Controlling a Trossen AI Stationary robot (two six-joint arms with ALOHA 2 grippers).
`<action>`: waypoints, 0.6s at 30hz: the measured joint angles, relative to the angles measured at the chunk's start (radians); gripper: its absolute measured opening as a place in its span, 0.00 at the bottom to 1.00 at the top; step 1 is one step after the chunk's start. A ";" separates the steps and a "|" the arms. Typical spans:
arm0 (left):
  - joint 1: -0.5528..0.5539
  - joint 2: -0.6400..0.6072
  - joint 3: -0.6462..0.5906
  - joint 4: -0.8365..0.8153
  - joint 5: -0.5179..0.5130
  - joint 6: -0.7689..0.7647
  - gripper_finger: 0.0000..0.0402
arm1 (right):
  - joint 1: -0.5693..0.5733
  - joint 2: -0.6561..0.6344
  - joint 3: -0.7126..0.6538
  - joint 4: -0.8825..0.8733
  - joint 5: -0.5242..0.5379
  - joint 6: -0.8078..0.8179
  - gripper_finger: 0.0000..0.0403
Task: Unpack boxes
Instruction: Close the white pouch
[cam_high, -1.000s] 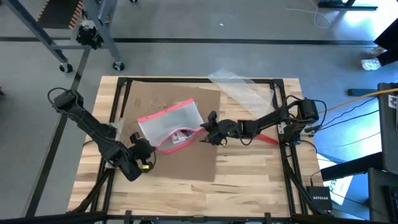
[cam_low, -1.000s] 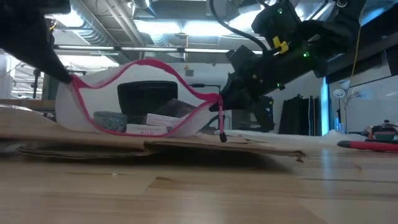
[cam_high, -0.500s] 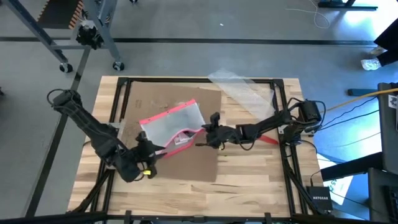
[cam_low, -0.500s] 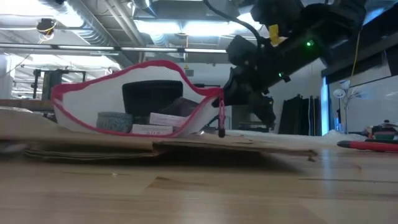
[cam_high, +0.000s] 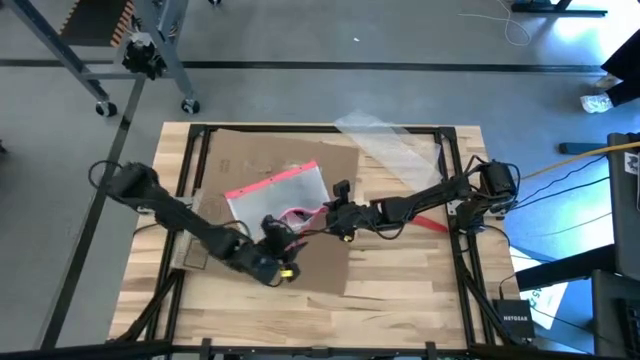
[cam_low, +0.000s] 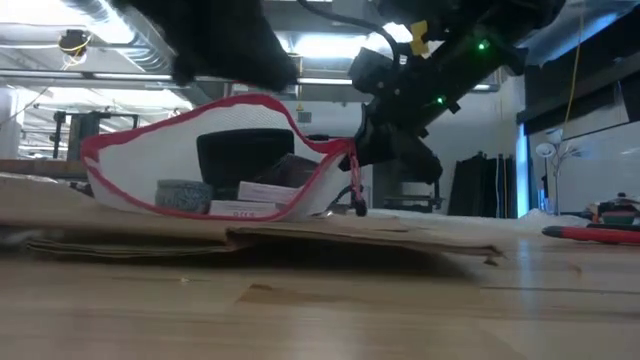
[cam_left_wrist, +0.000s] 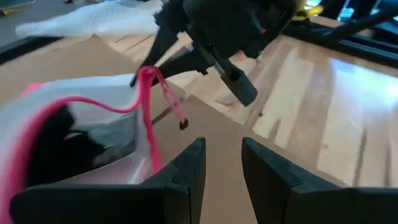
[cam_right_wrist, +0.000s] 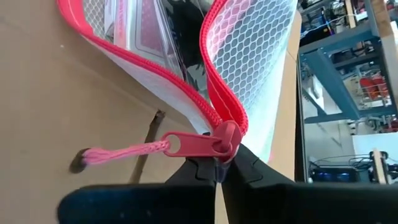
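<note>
Right gripper (cam_right_wrist: 219, 167) pinches pouch (cam_high: 272, 197) zipper end at frame centre; left gripper (cam_left_wrist: 221, 163) spread, empty. Pouch may slip free during reach-in.

The box (cam_high: 275, 215) is plain brown corrugated cardboard, flattened and lying flat on the wooden table (cam_high: 400, 280), spread from near the far edge toward the middle, left of centre. Faint printed marks show on its far part. Its edges lift slightly off the tabletop.
</note>
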 joint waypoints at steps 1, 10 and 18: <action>0.012 0.030 0.000 0.044 0.001 0.004 0.23 | 0.001 0.000 0.003 -0.009 -0.003 0.004 0.01; 0.161 0.248 0.000 0.354 0.001 0.139 0.23 | 0.005 0.000 0.004 -0.008 -0.076 0.036 0.00; 0.259 0.282 0.000 0.430 0.108 0.237 0.23 | 0.003 0.000 0.004 0.006 -0.108 0.116 0.00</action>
